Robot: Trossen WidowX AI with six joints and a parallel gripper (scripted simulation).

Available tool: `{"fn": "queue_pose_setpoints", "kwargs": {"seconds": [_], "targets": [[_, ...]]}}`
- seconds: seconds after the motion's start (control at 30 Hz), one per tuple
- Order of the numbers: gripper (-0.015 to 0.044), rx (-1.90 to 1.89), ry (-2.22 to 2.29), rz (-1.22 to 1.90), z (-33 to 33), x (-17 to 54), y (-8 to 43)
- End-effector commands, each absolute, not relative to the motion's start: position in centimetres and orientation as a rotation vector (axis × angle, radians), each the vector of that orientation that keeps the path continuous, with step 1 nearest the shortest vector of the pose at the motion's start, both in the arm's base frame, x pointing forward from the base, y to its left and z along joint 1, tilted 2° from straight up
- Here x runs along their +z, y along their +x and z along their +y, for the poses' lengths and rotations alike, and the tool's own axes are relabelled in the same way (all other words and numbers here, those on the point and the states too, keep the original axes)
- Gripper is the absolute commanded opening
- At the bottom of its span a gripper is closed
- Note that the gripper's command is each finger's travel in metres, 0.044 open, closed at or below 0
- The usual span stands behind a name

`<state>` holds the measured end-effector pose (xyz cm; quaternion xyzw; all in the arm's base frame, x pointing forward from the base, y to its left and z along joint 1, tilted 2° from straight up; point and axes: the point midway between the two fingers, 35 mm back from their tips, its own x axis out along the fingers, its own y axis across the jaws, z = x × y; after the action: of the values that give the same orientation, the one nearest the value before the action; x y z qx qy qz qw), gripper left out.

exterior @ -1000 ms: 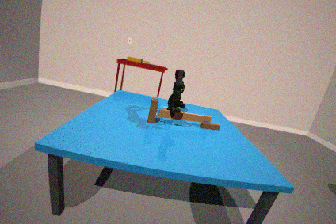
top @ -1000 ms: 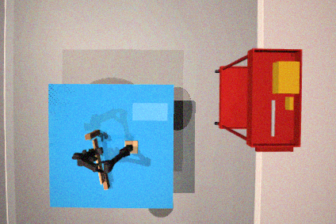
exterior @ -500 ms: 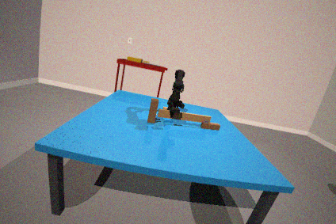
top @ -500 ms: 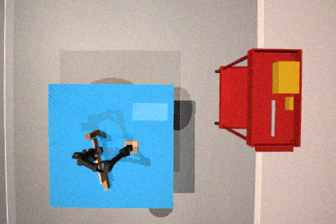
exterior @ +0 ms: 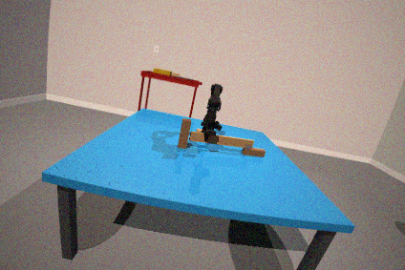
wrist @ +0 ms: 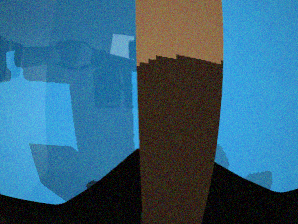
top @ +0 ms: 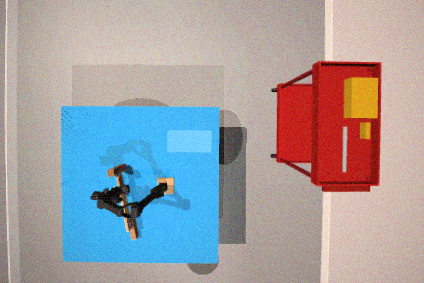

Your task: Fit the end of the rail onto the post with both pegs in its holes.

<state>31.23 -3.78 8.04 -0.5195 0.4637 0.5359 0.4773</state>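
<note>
Evidently, the bed rail (top: 127,223) (exterior: 234,141) (wrist: 179,35) is clamped between the fingers of the black gripper (top: 123,191) (exterior: 210,138) (wrist: 162,156), its width crossing the wrist view upright, with the lower part darkened by shade. In the exterior view the rail's near end is held up off the table, just beside the upright wooden post (top: 118,170) (exterior: 184,134); whether the pegs are in their holes cannot be told. The far end is set at the low footboard block (top: 133,235) (exterior: 254,152).

The black arm (top: 134,210) (exterior: 214,105) is mounted at a tan square plate (top: 171,181) on the bright blue tabletop (top: 190,235) (exterior: 158,181), which is marked by a pale rectangle (top: 189,141), dark speckles at one corner and cast shadows. The table is carried on dark legs (exterior: 68,224).

Beyond it, on the grey floor (top: 165,25) (exterior: 29,134), a red cart (top: 315,125) (exterior: 172,77) is loaded with a large yellow box (top: 364,98) (exterior: 162,72), a smaller yellow block (top: 365,130) and a pale bar (top: 344,149). The room is bounded by pinkish walls (exterior: 287,52) with pale skirting. On one wall a small pale plate (exterior: 156,49) is seen, too small for any markings to be read.
</note>
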Motion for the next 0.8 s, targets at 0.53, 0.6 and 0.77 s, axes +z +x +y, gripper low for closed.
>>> {"fn": "queue_pose_setpoints", "kwargs": {"seconds": [0.53,0.6,0.77], "targets": [[0.0000,1.307,-1.273,1.130,-4.48,8.05,31.40],[0.0000,1.307,-1.273,1.130,-4.52,8.07,31.40],[0.0000,1.307,-1.273,1.130,-4.51,8.11,31.41]]}}
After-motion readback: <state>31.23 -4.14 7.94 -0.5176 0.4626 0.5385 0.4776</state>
